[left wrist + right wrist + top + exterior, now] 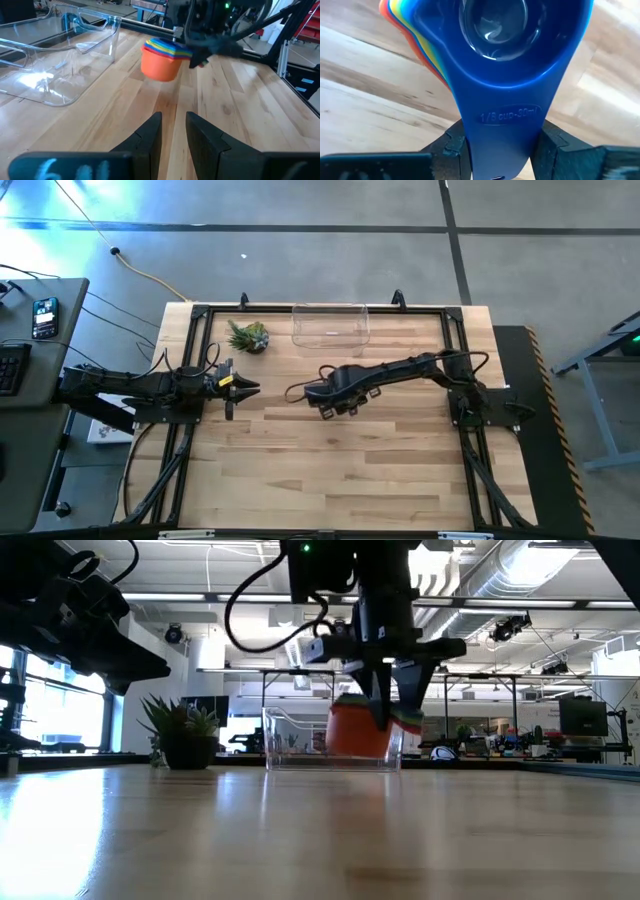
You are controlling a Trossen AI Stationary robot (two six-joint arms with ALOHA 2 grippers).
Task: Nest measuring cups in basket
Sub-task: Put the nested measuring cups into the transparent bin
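Between right gripper [501, 150] fingers — nested measuring cups [161, 61]; handles pinched

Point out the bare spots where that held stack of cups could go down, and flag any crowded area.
The basket is empty inside, so its floor is free. The near half of the table, in front of both grippers, is bare wood. So is the strip between the left gripper and the right gripper holding the stack of cups. The far edge is tighter, with the plant beside the basket.
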